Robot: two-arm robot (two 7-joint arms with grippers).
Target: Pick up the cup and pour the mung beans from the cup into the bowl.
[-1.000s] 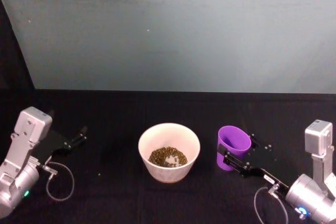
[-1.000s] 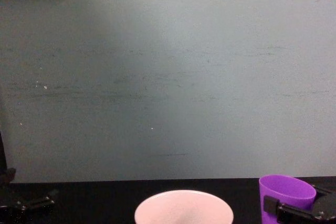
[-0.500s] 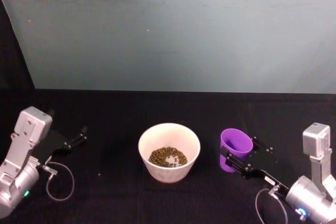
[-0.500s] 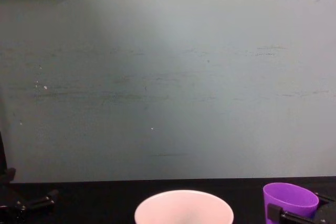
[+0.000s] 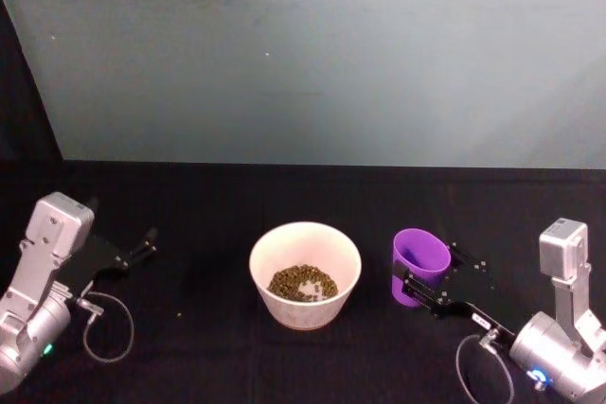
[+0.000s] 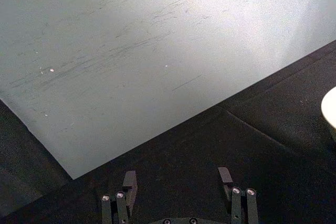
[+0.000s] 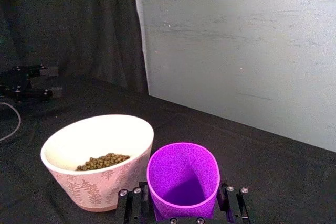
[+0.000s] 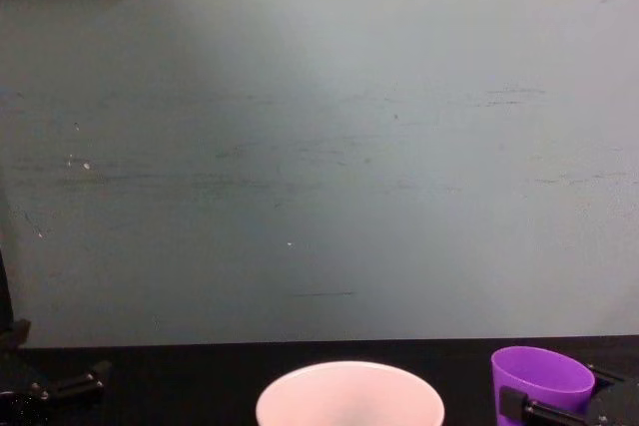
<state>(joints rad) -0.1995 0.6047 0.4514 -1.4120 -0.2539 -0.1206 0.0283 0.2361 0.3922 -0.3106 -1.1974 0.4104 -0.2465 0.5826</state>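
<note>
The right gripper (image 5: 419,283) is clamped on the cup (image 5: 418,266), which looks empty, just beside the bowl (image 5: 305,273) of beans.

The table (image 5: 284,191) is draped in black cloth, running back to a pale grey-green wall (image 5: 322,54). Near the middle sits the bowl (image 5: 305,273), white with a faint leaf pattern on its side, and there's a heap of mung beans (image 5: 303,282) in the bottom of it. Just to its right is the purple cup (image 5: 418,265), nearly upright, close beside it but not touching; whether its base rests on the cloth I can't tell. Over on the left, a thin grey cable (image 5: 106,328) loops on the black cloth.
</note>
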